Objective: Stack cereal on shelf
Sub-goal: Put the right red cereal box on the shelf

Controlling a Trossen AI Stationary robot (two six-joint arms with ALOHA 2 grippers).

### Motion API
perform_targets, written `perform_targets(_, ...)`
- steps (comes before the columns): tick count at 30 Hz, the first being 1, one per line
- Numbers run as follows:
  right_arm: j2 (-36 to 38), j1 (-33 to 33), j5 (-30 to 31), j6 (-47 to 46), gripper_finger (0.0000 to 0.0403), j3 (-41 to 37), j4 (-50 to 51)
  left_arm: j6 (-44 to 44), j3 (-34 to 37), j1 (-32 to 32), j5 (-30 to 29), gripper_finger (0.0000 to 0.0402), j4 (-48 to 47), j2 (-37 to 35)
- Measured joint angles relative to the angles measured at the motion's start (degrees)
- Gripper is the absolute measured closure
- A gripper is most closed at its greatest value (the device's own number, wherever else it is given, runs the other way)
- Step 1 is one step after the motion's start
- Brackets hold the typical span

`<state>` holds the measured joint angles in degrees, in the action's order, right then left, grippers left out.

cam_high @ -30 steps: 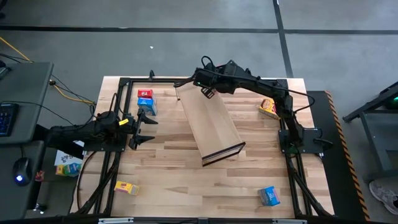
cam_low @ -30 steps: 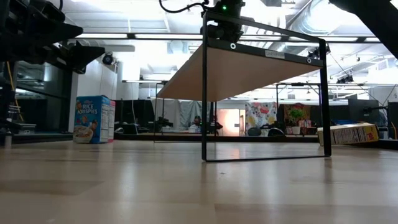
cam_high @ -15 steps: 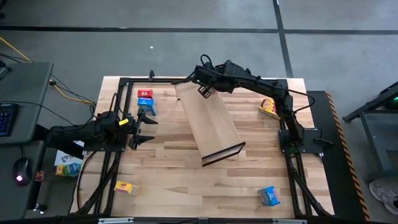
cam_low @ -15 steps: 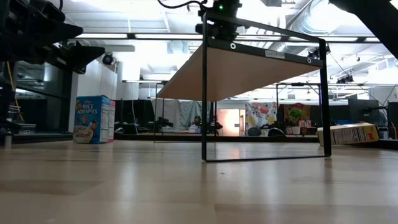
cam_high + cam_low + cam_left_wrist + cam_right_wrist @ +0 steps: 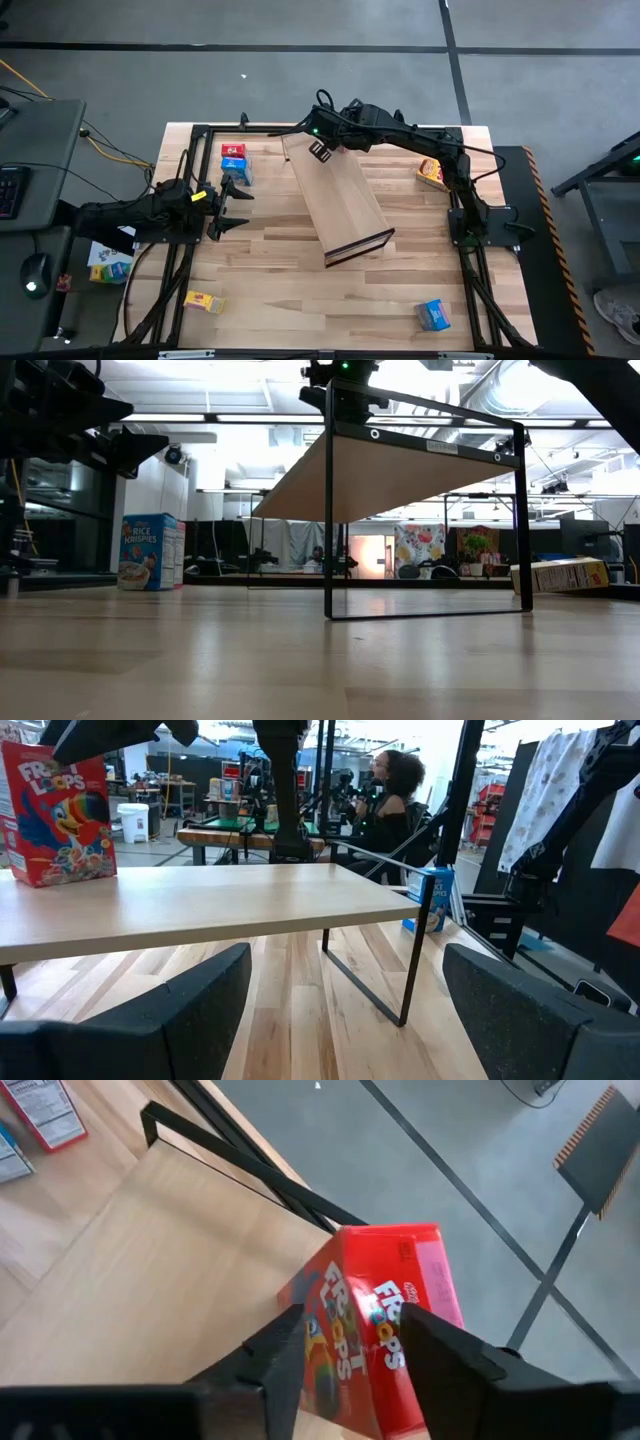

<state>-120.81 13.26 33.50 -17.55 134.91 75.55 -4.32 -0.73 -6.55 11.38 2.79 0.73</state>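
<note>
- Red Froot Loops box (image 5: pixel 385 1325) stands upright at the shelf's (image 5: pixel 340 195) far edge, between the right gripper's (image 5: pixel 350 1342) slightly parted fingers.
- Left gripper (image 5: pixel 232 205), fingers spread wide, waits beside the shelf over open tabletop (image 5: pixel 270 270).

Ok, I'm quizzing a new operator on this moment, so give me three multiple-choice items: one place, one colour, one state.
1. The red Froot Loops box stands: A on the tabletop; B on the shelf; C on the floor.
2. The box beside the right arm's elbow is: A blue; B red; C yellow.
3. The left gripper is: A open, empty; B shut on a box; C out of sight.

B: the left wrist view shows it upright on the shelf top, the right gripper over it.
C: the yellow box lies there in the high view.
A: its fingers stand wide apart with nothing between them.
</note>
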Motion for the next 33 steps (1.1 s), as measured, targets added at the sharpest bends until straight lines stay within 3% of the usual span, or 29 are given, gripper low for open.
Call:
perform_targets(15, 1.94, -0.13, -1.25, 8.50, 0.0231, -0.07, -7.14, 0.00, 0.00, -0.02, 0.00, 0.0080, 0.00, 0.00)
perform_targets(22, 7.42, -0.17, 1.66, 8.72, 0.0236, -0.04, -1.38, 0.01, 0.00, -0.02, 0.00, 0.0080, 0.00, 0.00)
perform_targets(28, 11.90, 0.56, 7.06, 3.00, 0.0284, -4.38, 8.37, 0.00, 0.00, 0.00, 0.00, 0.0080, 0.00, 0.00)
perform_targets(33, 19.94, 2.50, 8.42, -0.31, 0.0354, -18.97, 6.03, 0.01, 0.00, -0.02, 0.00, 0.0080, 0.00, -0.02)
